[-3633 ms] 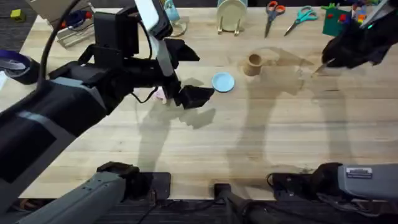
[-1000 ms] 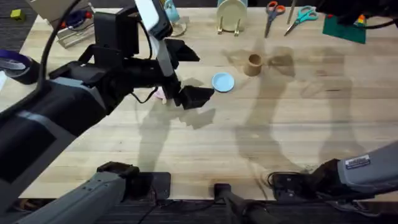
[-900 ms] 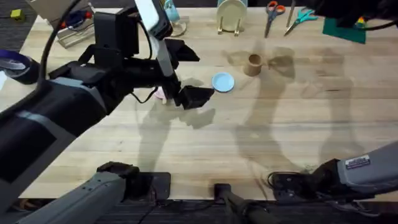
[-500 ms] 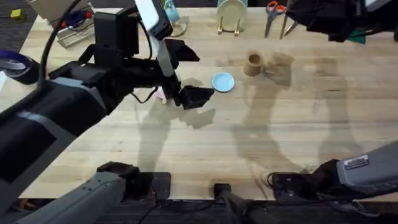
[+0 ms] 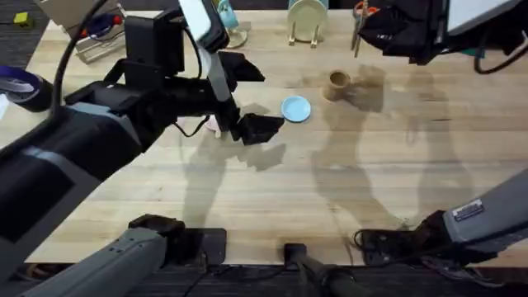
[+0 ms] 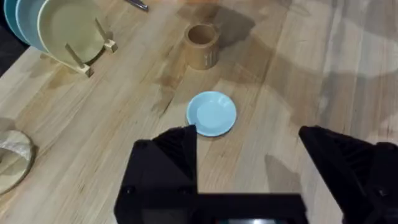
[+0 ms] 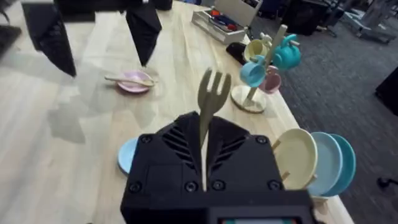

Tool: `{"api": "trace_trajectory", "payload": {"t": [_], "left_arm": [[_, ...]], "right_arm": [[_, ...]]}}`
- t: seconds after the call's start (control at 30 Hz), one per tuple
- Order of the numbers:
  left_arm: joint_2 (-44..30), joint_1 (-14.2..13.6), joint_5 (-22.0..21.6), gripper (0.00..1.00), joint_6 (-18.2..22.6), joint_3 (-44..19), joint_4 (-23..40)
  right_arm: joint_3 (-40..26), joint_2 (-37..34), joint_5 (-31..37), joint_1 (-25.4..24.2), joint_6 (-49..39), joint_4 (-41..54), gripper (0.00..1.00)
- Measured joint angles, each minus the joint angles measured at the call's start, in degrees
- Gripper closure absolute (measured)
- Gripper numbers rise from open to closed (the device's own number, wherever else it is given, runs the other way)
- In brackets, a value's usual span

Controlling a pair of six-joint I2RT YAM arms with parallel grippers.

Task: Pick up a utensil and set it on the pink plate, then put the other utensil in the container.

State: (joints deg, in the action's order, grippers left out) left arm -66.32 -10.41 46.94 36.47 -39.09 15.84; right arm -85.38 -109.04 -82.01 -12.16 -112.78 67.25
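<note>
A pale wooden spoon [image 7: 129, 79] lies across the pink plate [image 7: 135, 81], and a sliver of that plate [image 5: 213, 125] shows beside the left arm. My left gripper [image 5: 252, 99] hangs open above the table next to the plate, its two black fingers [image 6: 174, 149] spread wide with nothing between them. My right gripper [image 7: 203, 146] is shut on the wooden fork [image 7: 210, 93], whose prongs point up. That gripper [image 5: 384, 33] hovers at the back of the table, just right of the tan wooden container [image 5: 337, 82], which stands upright and also shows as the container [image 6: 202, 45].
A light-blue plate [image 5: 296, 108] lies between the left gripper and the container. A rack of plates [image 5: 307, 18] and scissors [image 5: 363, 10] sit along the back edge. A mug tree [image 7: 264, 62] stands at the back left. A box of items [image 5: 95, 37] is far left.
My right arm has carried the fork from the table's right side up and leftward, to near the container. The left arm and the plates have stayed put.
</note>
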Motion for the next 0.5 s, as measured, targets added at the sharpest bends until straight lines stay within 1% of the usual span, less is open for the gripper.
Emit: {"api": "trace_trajectory", "payload": {"t": [0.27,0.5], "left_arm": [[0.0,0.0,0.0,0.008,0.0,0.0,0.0],[0.0,0.0,0.0,0.008,0.0,0.0,0.0]], "right_arm": [[0.0,-3.5,0.0,0.0,-2.2,-4.8,0.970],[0.0,-7.6,-0.4,0.0,-2.8,-7.0,0.970]]}}
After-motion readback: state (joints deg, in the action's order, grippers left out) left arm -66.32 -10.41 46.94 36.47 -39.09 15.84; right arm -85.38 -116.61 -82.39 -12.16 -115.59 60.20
